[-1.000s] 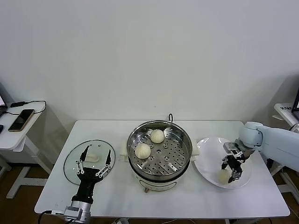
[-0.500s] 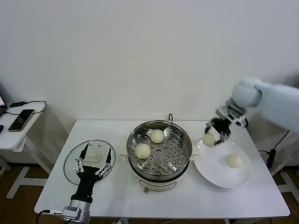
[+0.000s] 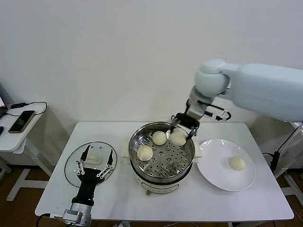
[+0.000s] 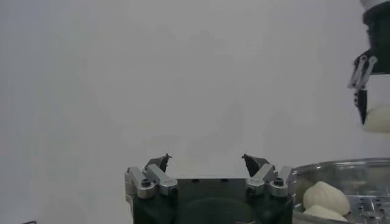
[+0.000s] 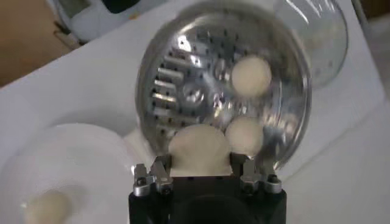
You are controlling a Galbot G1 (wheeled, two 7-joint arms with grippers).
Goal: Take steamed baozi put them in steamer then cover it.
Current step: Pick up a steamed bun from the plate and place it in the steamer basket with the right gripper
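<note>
right gripper [image 3: 182, 126] clamped on third bun [image 3: 178, 137] above steamer [image 3: 162, 163] rim | advice: lower onto bare tray holes before releasing | left gripper [image 3: 97, 163] spread wide, empty, over lid [image 3: 75, 161]

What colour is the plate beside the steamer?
White, plain; the plate shows best in the head view.

Head view high, frontal; wrist views close; steamer [image 3: 162, 150] shared.
</note>
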